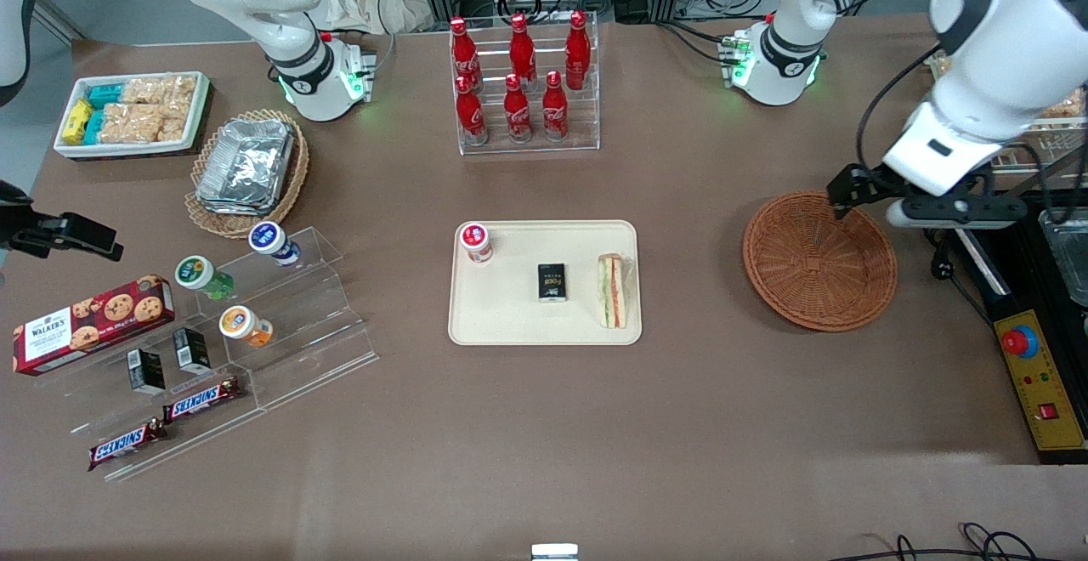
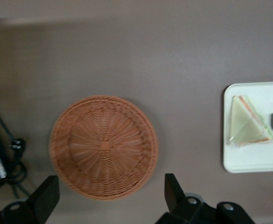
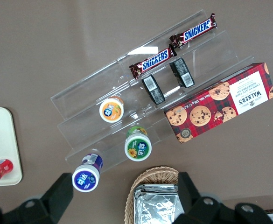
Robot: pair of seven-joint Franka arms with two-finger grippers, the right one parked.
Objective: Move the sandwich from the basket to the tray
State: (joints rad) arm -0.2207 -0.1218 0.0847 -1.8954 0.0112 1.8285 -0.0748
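A flat cream-beige rectangular plastic tray (image 1: 544, 323) holds a red-capped bottle (image 1: 477, 241), a small black box (image 1: 552, 281) and the triangular clear-wrapped wedge sandwich (image 1: 613, 291), lying at the tray end nearest the jaws. The round orange-brown woven wicker basket (image 1: 819, 262) lies directly beneath the jaws with nothing in it. The wrist view cuts off part of the tray. The left arm's black gripper (image 1: 843, 201) hovers over the basket's rim, jaws spread wide and holding nothing.

The front view looks steeply down over the whole table (image 1: 544, 425) from the front. The left wrist view looks straight down past the gripper (image 2: 110, 198), high above the basket (image 2: 103, 147) and tray (image 2: 253, 163), which both views share
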